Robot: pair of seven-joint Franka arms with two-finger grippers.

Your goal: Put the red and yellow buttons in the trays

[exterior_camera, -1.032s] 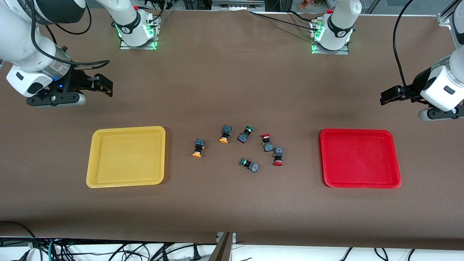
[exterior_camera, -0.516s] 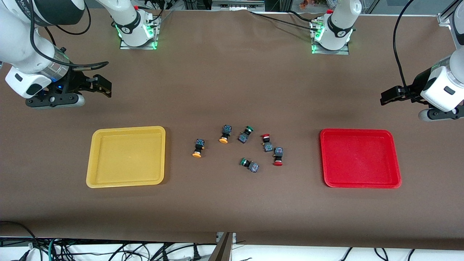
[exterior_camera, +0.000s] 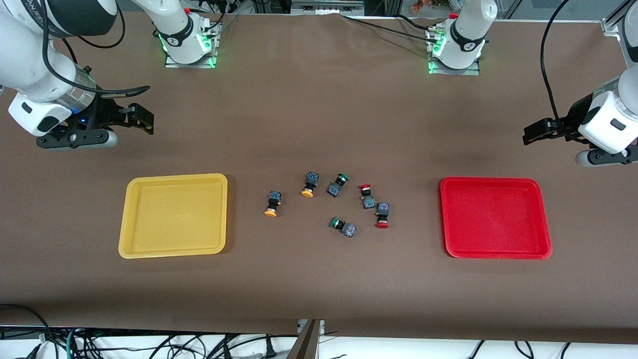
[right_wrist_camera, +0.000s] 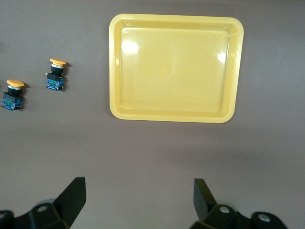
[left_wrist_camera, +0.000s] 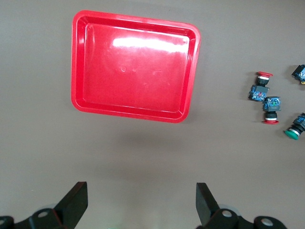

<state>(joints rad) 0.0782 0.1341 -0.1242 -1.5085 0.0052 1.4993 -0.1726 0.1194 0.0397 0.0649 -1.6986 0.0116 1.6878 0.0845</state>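
Two orange-yellow-capped buttons (exterior_camera: 272, 204) (exterior_camera: 309, 185) and two red-capped buttons (exterior_camera: 367, 195) (exterior_camera: 382, 215) lie loose at mid-table between the trays. The yellow tray (exterior_camera: 174, 176) is toward the right arm's end and the red tray (exterior_camera: 491, 180) toward the left arm's end; both hold nothing. My right gripper (exterior_camera: 147, 121) is open and empty over bare table beside the yellow tray (right_wrist_camera: 174, 17); its wrist view shows both yellow buttons (right_wrist_camera: 56, 74) (right_wrist_camera: 12, 94). My left gripper (exterior_camera: 529, 134) is open and empty over bare table beside the red tray (left_wrist_camera: 136, 19); its wrist view shows both red buttons (left_wrist_camera: 260, 88) (left_wrist_camera: 271, 107).
Two green-capped buttons (exterior_camera: 337, 184) (exterior_camera: 343, 227) lie among the red and yellow ones; one shows in the left wrist view (left_wrist_camera: 295, 129). The brown table (exterior_camera: 319, 279) runs wide around the trays. Cables hang under its near edge.
My right gripper has stayed in place over the table. The left arm, the buttons and the trays have not moved.
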